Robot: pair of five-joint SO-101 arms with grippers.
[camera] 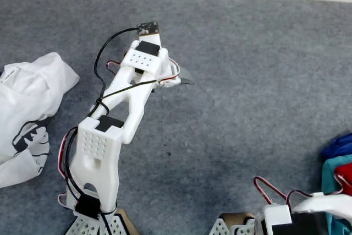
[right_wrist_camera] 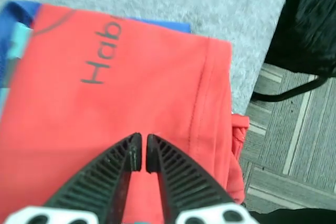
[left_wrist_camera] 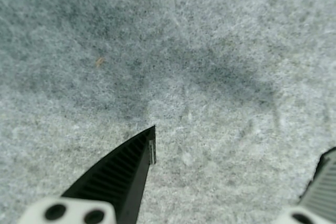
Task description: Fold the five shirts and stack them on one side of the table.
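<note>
Grey felt (camera: 247, 81): it is covering the whole table from where I am standing, and most of it is lying bare.
Left arm (camera: 126, 103): the white arm is stretching from the near edge out over the middle of the felt, with black cables looping along it.
White shirt (camera: 27, 97): it is lying crumpled and unfolded at the left edge of the table, a black print showing on it, close beside the left arm.
Stack at the right edge: a blue shirt (camera: 336, 147), a teal shirt (camera: 329, 170) and a red shirt (right_wrist_camera: 115, 87) are sitting piled together, the red one on top and showing dark lettering.
Right arm (camera: 308, 218): it is moving at the near right corner, reaching out over the pile.
Black cloth (right_wrist_camera: 315, 19): something dark is hanging or lying past the table edge, over a tiled floor (right_wrist_camera: 294, 129).
Left gripper (left_wrist_camera: 240, 141): it is hanging over bare felt with its fingers spread wide apart, holding nothing.
Right gripper (right_wrist_camera: 143, 145): it is pointing down over the red shirt with its fingers drawn together, only a sliver showing between the tips; I cannot tell whether any fabric is pinched.
</note>
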